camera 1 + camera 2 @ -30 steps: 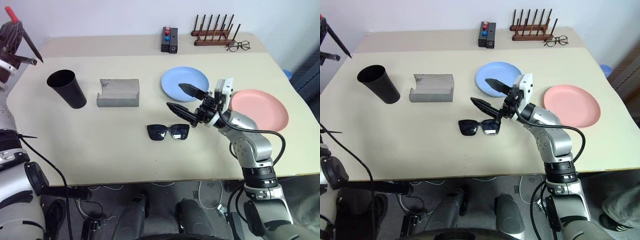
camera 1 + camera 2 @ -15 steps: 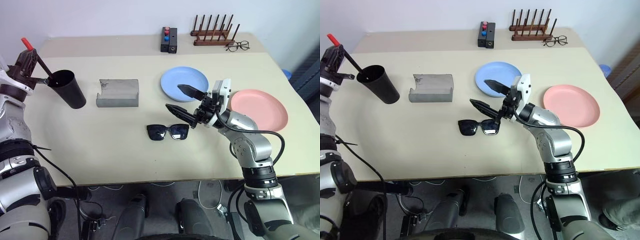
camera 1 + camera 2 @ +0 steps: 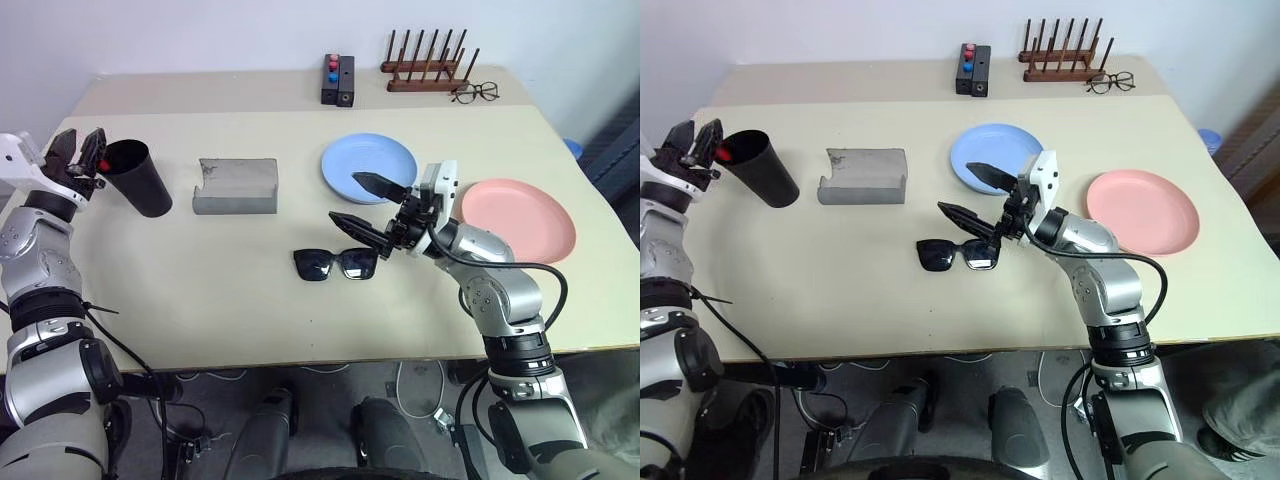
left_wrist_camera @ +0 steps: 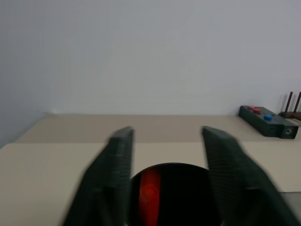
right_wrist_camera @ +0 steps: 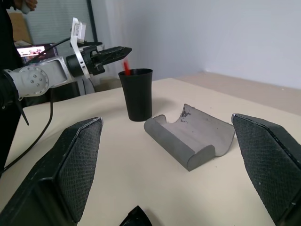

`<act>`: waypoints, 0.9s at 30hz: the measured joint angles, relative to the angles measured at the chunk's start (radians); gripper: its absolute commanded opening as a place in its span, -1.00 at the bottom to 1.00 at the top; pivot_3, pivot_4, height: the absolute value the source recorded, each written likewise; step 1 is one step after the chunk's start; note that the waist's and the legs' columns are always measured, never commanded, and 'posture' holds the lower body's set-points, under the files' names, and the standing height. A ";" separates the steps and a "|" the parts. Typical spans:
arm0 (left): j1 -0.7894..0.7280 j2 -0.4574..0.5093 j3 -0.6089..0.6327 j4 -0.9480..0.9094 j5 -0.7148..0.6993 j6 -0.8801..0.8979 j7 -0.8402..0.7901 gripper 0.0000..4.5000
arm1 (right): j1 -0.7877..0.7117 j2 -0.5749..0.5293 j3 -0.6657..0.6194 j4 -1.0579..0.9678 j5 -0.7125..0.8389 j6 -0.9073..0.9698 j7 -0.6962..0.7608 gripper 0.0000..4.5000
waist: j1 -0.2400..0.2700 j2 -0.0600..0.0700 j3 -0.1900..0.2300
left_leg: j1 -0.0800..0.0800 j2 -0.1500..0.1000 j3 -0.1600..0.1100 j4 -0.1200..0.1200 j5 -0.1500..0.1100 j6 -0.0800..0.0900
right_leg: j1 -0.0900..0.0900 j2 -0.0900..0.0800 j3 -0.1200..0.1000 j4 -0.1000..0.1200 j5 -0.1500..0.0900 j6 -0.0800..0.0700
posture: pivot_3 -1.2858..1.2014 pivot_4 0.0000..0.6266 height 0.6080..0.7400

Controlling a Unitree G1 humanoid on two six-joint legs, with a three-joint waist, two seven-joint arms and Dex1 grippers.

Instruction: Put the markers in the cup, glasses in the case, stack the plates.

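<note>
1. From my remote station, I see a broad beige table [image 3: 200,310] with a smooth matte top carrying everything.
2. Two round shallow plastic plates lie apart: the salmon pink plate [image 3: 525,215] towards the right edge, the light blue plate [image 3: 375,160] near the middle.
3. The grey felt-like case [image 3: 236,186] lies open, its curved flap turned up, between the blue plate and the cup.
4. The tall black tapered cup [image 3: 138,177] stands at the left, matte and wider at the rim.
5. Black-framed sunglasses [image 3: 336,264] with dark lenses rest flat on the table, in front of the blue plate.
6. My right gripper [image 3: 366,204] hovers well above the table near the sunglasses, its ribbed black fingers spread wide around nothing.
7. My left gripper [image 3: 80,152] sits at the cup's rim, fingers parted and empty.
8. The marker's red cap [image 4: 150,197] shows inside the cup's mouth, between those fingers.
9. At the far edge stand a wooden peg rack [image 3: 428,62], thin-framed clear eyeglasses [image 3: 477,93] and a small black box [image 3: 338,79].
</note>
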 measured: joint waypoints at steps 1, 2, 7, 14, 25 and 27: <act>0.000 0.000 -0.001 0.000 0.000 0.000 0.000 0.93 | 0.001 0.000 0.000 0.000 -0.001 -0.001 0.000 1.00 | 0.000 0.000 0.000 | 0.000 0.000 0.000 0.000 0.000 0.000 | 0.000 0.000 0.000 0.000 0.000 0.000 | 0.03 -0.52 0.96; 0.000 0.000 -0.002 -0.001 0.002 -0.001 0.000 0.99 | 0.002 0.000 0.001 0.000 -0.002 -0.002 0.001 1.00 | 0.000 0.000 0.000 | 0.000 0.000 0.000 0.000 0.000 0.000 | 0.000 0.000 0.000 0.000 0.000 0.000 | 0.03 -0.52 0.96; 0.000 0.000 -0.020 -0.086 -0.006 0.040 -0.023 0.99 | 0.004 0.000 0.009 0.000 -0.011 -0.011 0.000 1.00 | 0.001 0.000 0.000 | 0.000 0.000 0.000 0.000 0.000 0.000 | 0.000 0.000 0.000 0.000 0.000 0.000 | 0.03 -0.52 0.96; -0.038 0.008 -0.128 -0.286 -0.057 0.252 -0.180 0.99 | -0.031 -0.007 0.007 0.099 -0.113 -0.135 -0.045 1.00 | 0.002 0.000 0.000 | 0.000 0.000 0.000 0.001 0.001 0.000 | 0.001 0.001 -0.001 0.000 0.000 0.000 | 0.03 -0.52 0.96; -0.246 -0.067 -0.448 -0.073 0.183 0.261 -0.298 0.99 | -0.073 -0.002 -0.022 0.241 -0.184 -0.250 -0.103 1.00 | -0.005 0.000 0.000 | 0.003 -0.001 0.000 -0.001 0.002 0.000 | 0.003 0.001 0.000 0.001 0.000 0.001 | 0.03 -0.52 0.96; -0.266 -0.080 -0.486 0.031 0.231 0.265 -0.310 0.99 | -0.051 -0.010 -0.022 0.220 -0.182 -0.246 -0.095 1.00 | -0.008 0.000 0.000 | 0.003 -0.001 0.000 -0.001 0.002 0.000 | 0.002 0.001 0.000 0.001 0.000 0.001 | 0.03 -0.52 0.96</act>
